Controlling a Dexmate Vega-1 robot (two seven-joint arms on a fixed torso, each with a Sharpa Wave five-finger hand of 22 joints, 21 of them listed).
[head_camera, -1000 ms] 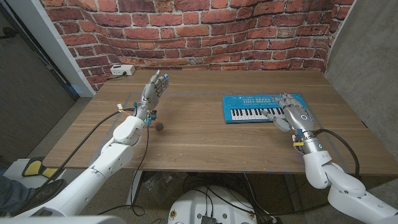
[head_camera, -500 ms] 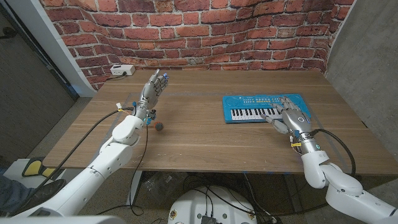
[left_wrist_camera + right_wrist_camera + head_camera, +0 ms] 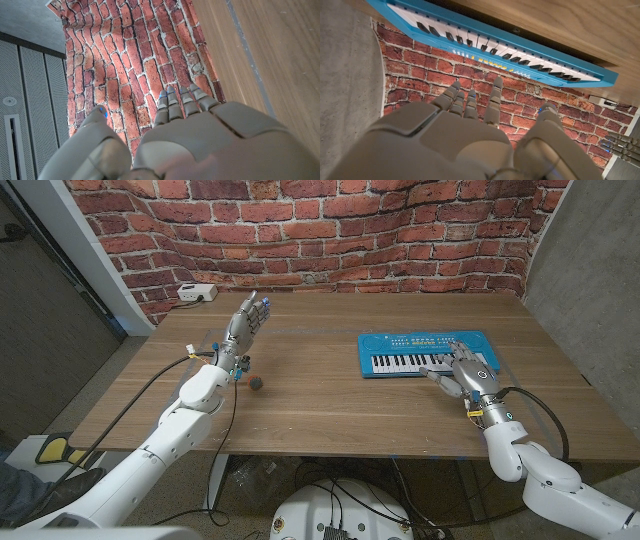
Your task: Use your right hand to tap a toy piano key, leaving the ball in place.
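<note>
Table: a big wooden table (image 3: 330,405) stands in front of a red brick wall (image 3: 330,230).
Piano: the blue toy piano (image 3: 425,355) lies flat on the right part of the table, with its white and black keys (image 3: 485,42) facing the robot.
Right hand: the right hand (image 3: 470,370) is over the near right end of the piano, by the keys. Its fingers (image 3: 492,102) are straight, a little apart, and hold nothing. I cannot tell if it touches a key.
Left hand: the left hand (image 3: 245,325) is up on the left part of the table, far from the piano. Its fingers (image 3: 182,102) are straight and close side by side, holding nothing.
White box: a small white box (image 3: 197,293) sits at the far left corner.
Ball: the little dark ball (image 3: 257,383) lies on the table just beside the left wrist, well apart from the piano.
</note>
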